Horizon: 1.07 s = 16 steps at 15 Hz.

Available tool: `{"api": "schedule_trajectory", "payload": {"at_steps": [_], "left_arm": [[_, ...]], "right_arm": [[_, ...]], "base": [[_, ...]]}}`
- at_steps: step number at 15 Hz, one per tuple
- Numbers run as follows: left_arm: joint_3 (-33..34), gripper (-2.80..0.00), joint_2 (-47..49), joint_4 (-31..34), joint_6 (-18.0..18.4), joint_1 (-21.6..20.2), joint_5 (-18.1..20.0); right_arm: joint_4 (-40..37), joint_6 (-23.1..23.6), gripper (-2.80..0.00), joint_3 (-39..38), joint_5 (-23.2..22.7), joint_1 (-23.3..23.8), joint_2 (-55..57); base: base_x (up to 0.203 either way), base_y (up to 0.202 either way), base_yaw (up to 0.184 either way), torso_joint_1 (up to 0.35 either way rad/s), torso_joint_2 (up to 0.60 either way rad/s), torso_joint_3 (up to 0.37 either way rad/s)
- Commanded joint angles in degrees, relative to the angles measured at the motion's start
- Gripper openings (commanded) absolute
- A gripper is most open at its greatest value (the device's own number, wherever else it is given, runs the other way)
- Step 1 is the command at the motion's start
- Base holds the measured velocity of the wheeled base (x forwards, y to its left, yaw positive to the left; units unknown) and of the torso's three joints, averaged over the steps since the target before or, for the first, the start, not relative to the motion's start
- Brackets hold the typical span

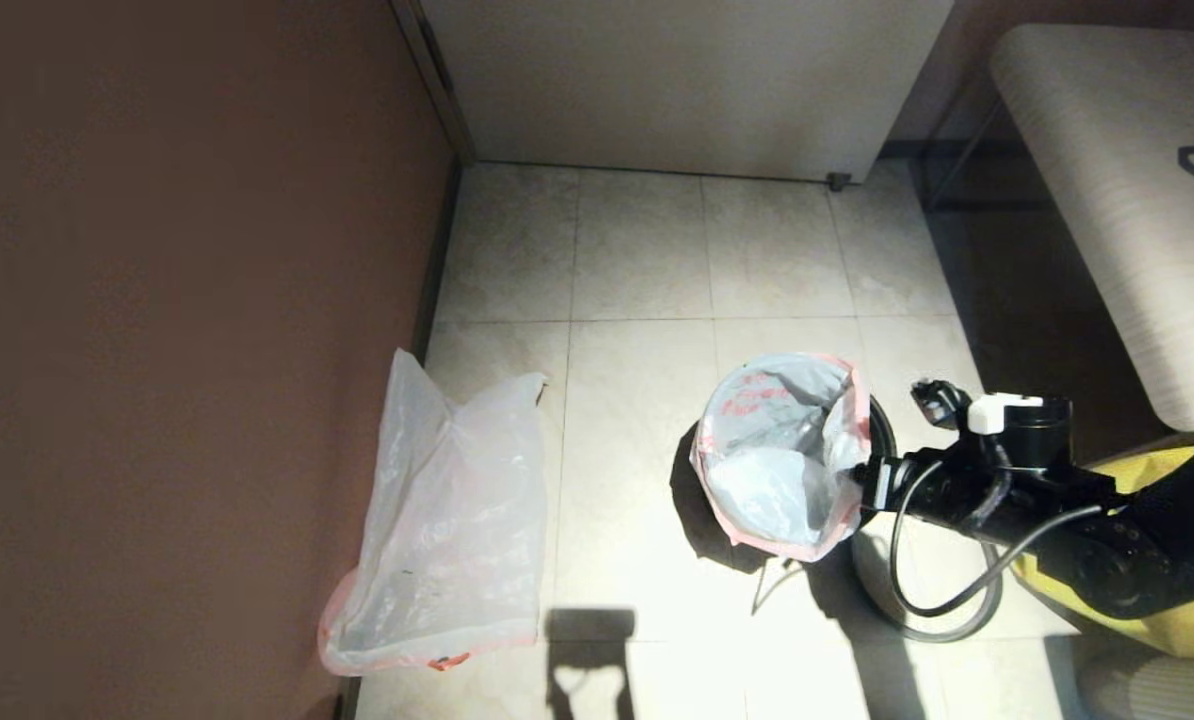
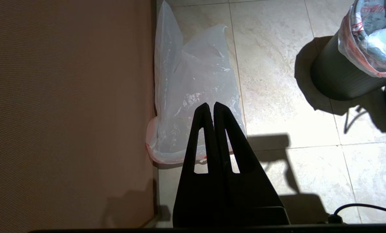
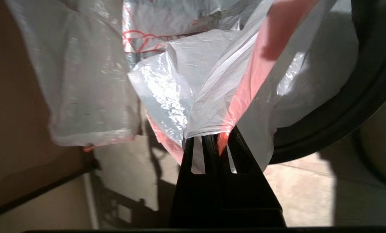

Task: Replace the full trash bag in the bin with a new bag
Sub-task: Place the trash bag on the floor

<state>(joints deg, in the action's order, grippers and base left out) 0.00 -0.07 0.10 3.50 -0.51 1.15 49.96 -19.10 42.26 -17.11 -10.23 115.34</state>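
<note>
Against the brown wall on the left, a crumpled translucent white plastic bag with a pink hem [image 1: 442, 530] lies on the pale tiled floor [image 1: 637, 260]. The left tool [image 2: 210, 108] hangs above it, clenched on nothing. Further right stands the small round black plastic bin [image 2: 338, 79], lined with a translucent pink-edged bag [image 1: 777, 455]. The right tool [image 3: 212, 139] is at the bin's right rim, pinching that liner's pink edge.
</note>
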Motion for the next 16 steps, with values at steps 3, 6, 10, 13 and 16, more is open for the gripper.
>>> {"api": "schedule_trajectory", "payload": {"at_steps": [3,6,10,13,16], "left_arm": [[0.0,-2.80,-0.1,0.0,0.0,0.0,0.0],[0.0,-2.80,-0.1,0.0,0.0,0.0,0.0],[0.0,-2.80,-0.1,0.0,0.0,0.0,0.0],[0.0,-2.80,-0.1,0.0,0.0,0.0,0.0],[0.0,-2.80,-0.1,0.0,0.0,0.0,0.0]], "right_arm": [[5.0,-3.0,-2.80,-3.6,-2.2,2.2,-1.4],[5.1,-3.1,-2.80,-3.6,-2.2,2.2,-2.9],[5.0,-3.1,-2.80,-3.6,-2.2,1.9,-8.8],[2.6,-3.1,-2.80,-3.6,-1.8,1.5,-15.6],[-3.6,-4.3,-2.80,-2.1,-1.6,0.6,-25.2]], "base": [[0.000,0.000,0.000,0.000,0.00,0.000],[0.000,0.000,0.000,0.000,0.00,0.000],[0.000,0.000,0.000,0.000,0.00,0.000],[0.000,0.000,0.000,0.000,0.00,0.000],[0.000,0.000,0.000,0.000,0.00,0.000]]}}
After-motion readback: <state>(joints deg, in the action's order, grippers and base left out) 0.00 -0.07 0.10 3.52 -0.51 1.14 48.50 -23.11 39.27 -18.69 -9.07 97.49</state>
